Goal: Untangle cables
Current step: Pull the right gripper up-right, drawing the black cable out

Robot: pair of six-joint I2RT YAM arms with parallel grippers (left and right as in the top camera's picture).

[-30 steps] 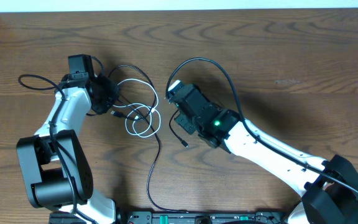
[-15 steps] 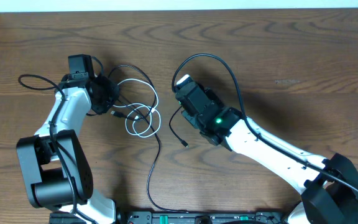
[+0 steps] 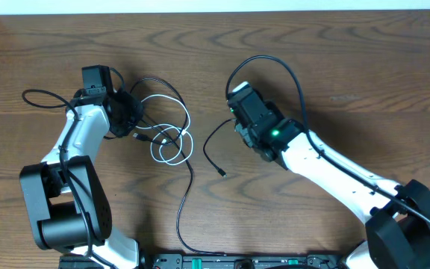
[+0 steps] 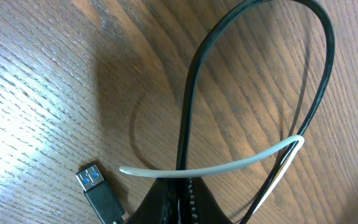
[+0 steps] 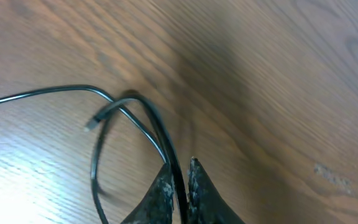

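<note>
Light and picture quality: soft, even room light from above.
The overhead view is sharp. The table point(image 3: 364, 60) is evenly lit with only faint shadows, and a pale strip along its far edge is washed out. In the left wrist view, glare sheens the wood grain at left and a soft dark shadow lies near the middle. The black cable point(image 4: 191, 93) and white cable point(image 4: 229, 165) are crisp. The right wrist view is softer and slightly blurred, with a broad diagonal shadow and glare near left.

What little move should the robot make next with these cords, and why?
Probably the right gripper should draw the black cable a bit rightward: it is clamped on that cable, while the left gripper pins another black cable where the white cable crosses it.
</note>
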